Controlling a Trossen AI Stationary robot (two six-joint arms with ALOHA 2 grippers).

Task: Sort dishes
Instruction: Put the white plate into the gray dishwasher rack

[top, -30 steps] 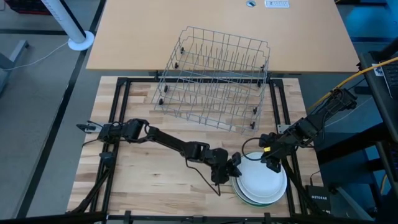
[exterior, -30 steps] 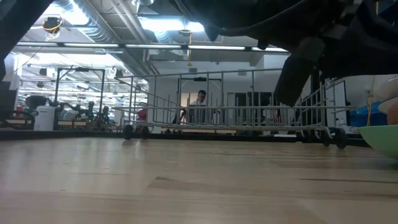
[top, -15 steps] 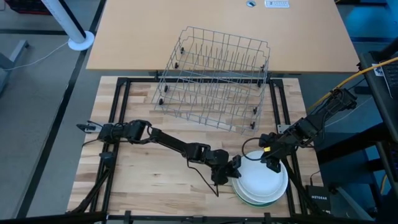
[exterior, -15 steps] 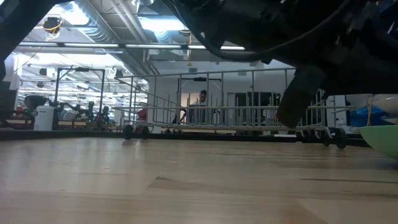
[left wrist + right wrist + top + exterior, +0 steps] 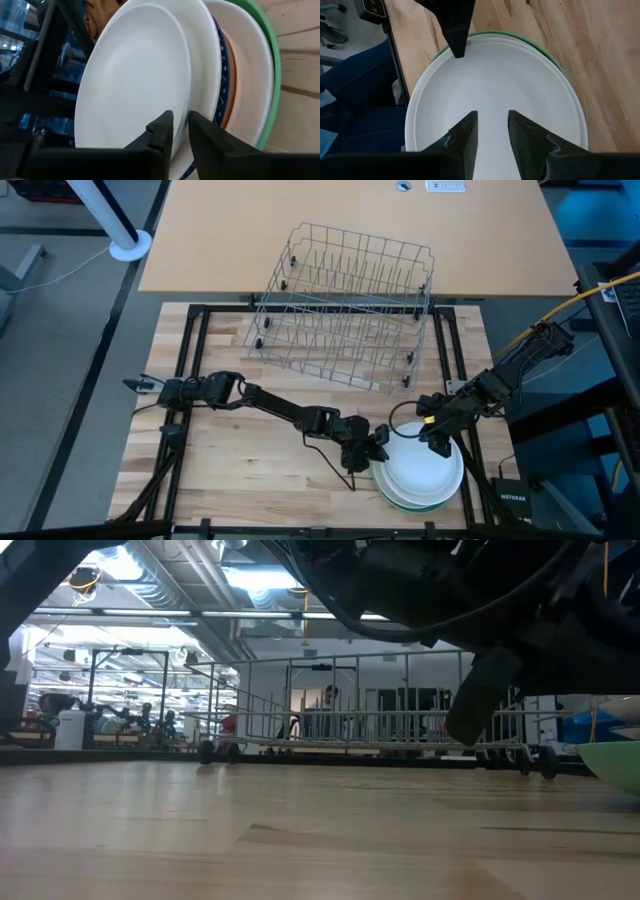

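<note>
On the table's near edge, one plate stack point(image 5: 420, 475), two end effectors beside it.

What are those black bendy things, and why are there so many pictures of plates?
Those are two robot arms, each ending in a two-finger gripper. One camera looks down from above, one sits low at table height, and one rides on each wrist.

From above you see a wooden table, a grey wire rack and a stack of plates. The top plate is white, and the biggest, at the bottom, is a green plate.

The left gripper has its fingers on either side of the top plate's rim, close together, as if pinching it. The right gripper is over the same plate with a gap between its fingers, holding nothing I can see.
</note>
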